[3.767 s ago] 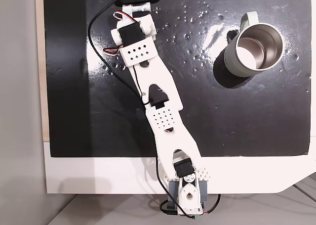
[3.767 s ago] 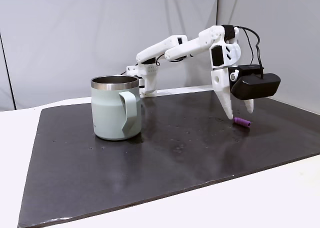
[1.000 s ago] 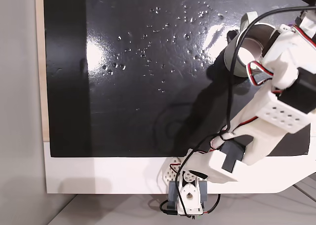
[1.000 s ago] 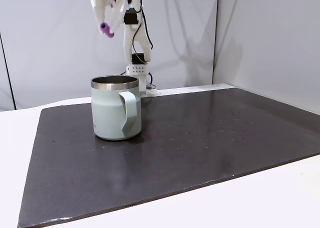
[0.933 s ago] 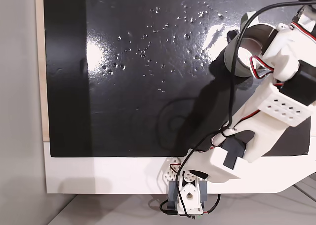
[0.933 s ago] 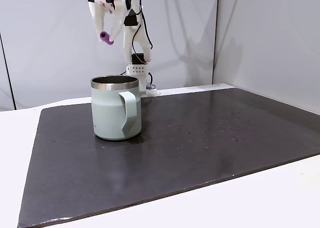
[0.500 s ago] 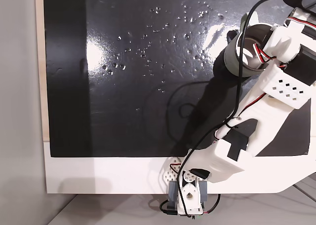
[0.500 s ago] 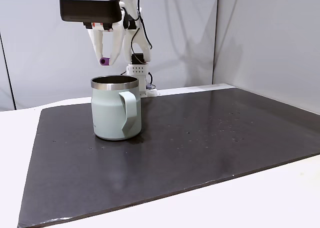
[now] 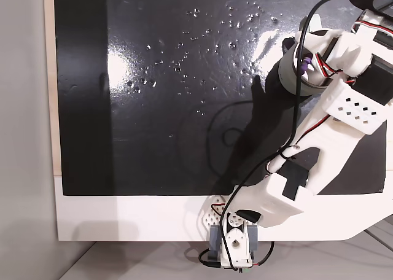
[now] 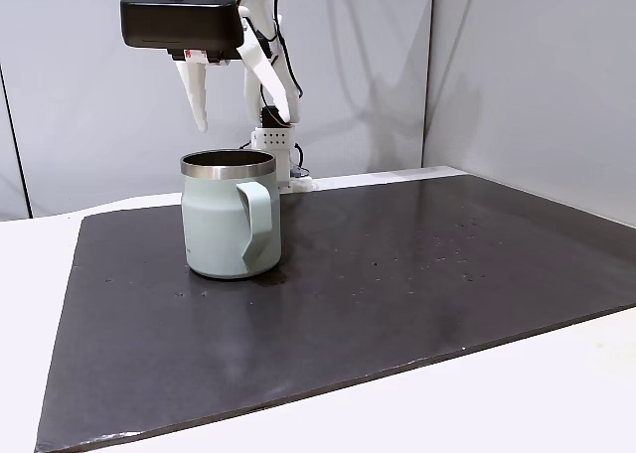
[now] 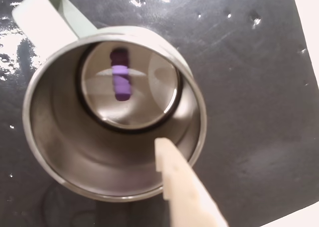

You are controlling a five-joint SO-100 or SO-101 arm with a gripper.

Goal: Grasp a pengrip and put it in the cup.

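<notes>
Inside the cup [image 11: 45, 152], the pengrip [image 11: 120, 82], pincer [image 10: 237, 115] parted

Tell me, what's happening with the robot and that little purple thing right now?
Hand open, above the cup. Pengrip inside the cup, down at the steel bottom. Nothing in the way.

You have a glossy black mat [image 10: 397, 284] on a white table [image 10: 556, 393], with plain grey walls [image 10: 89, 85] rising behind that mat.

The fingers [image 10: 198, 110] have spread apart above the cup [image 10: 230, 216], and the pengrip [image 11: 120, 82] now lies inside it.
</notes>
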